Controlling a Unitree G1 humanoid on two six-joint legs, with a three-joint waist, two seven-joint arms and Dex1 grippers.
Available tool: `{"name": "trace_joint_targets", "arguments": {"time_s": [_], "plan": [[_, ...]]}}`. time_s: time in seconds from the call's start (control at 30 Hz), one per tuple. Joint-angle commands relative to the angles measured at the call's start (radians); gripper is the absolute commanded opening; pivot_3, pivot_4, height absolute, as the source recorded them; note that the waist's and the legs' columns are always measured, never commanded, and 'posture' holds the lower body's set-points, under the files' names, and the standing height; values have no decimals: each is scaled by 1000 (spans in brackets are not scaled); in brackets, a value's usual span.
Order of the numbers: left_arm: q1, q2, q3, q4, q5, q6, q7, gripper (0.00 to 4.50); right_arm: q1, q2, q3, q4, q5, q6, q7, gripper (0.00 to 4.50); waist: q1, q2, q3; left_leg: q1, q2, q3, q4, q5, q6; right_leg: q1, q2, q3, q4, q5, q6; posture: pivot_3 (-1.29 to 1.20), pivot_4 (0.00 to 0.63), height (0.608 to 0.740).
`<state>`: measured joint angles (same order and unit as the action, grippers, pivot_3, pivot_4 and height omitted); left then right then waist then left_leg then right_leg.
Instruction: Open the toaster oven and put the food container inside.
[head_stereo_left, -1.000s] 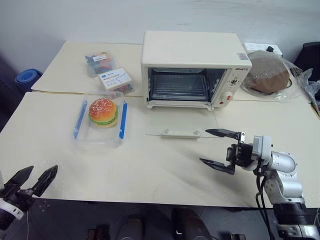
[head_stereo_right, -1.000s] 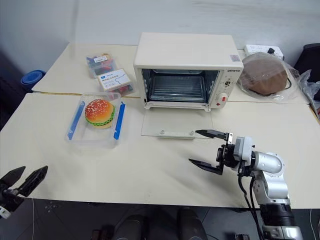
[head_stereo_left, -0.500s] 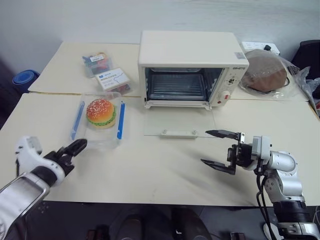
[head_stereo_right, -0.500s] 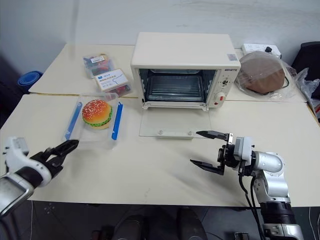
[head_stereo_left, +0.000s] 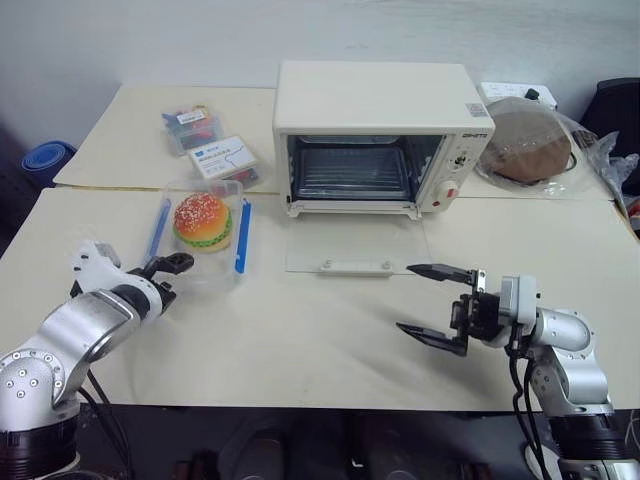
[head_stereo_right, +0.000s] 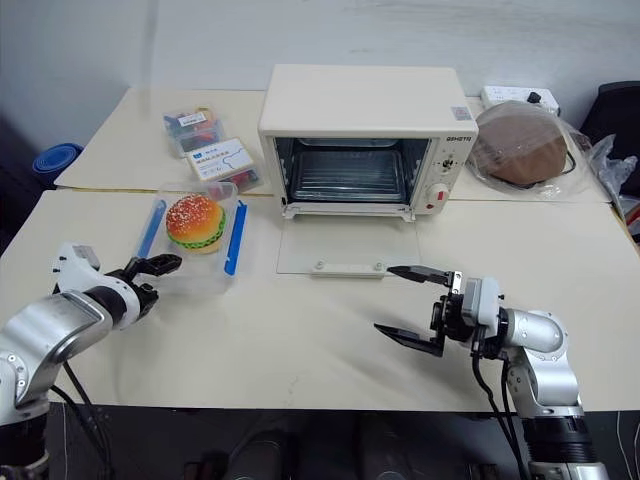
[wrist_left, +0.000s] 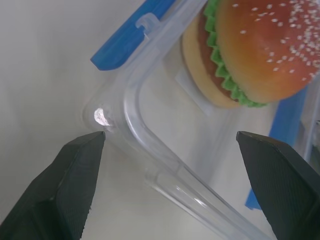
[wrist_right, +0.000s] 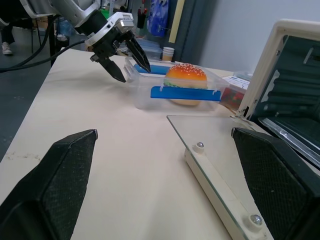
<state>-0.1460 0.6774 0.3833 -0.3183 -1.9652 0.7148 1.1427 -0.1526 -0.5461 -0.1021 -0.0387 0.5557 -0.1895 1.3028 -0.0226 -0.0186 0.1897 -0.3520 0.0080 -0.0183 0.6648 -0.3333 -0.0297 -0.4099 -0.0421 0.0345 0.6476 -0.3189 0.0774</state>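
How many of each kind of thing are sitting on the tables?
Toaster oven: 1
Food container with the toy hamburger: 1
Small clear boxes of colourful bits: 2
Plastic bag holding something brown: 1
White power strip: 1
Total: 6

Dark brand word on toaster oven (head_stereo_right: 360, 130) front, top right; too small to read.

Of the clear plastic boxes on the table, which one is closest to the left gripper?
The food container with the toy hamburger and blue side clips; the left gripper is at its near corner. The two smaller boxes sit farther back.
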Motion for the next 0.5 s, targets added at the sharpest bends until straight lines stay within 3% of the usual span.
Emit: {"name": "trace_joint_targets", "arguments": {"time_s": [0.03, 0.37, 0.5], "plan": [[-15, 18, 48, 28, -7, 38, 9, 3600, -6, -3, -1, -40, 2, 5, -19, 4500, -1, 0, 0, 0, 0, 0, 0, 0, 0, 0, 0, 0, 0, 0, 0, 0, 150, 740], [-7, 165, 172, 146, -7, 171, -59, 654, -37, 10, 23, -33, -12, 11, -47, 4500, -4, 0, 0, 0, 0, 0, 0, 0, -1, -1, 0, 0, 0, 0, 0, 0, 150, 740], [-41, 383, 167, 260, 29, 286, -220, 386, -40, 15, 28, -34, -16, 16, -54, 4500, -3, -1, 1, -1, 0, -1, 0, 1, -1, -2, 0, -1, 0, 0, 0, 0, 150, 740]]}}
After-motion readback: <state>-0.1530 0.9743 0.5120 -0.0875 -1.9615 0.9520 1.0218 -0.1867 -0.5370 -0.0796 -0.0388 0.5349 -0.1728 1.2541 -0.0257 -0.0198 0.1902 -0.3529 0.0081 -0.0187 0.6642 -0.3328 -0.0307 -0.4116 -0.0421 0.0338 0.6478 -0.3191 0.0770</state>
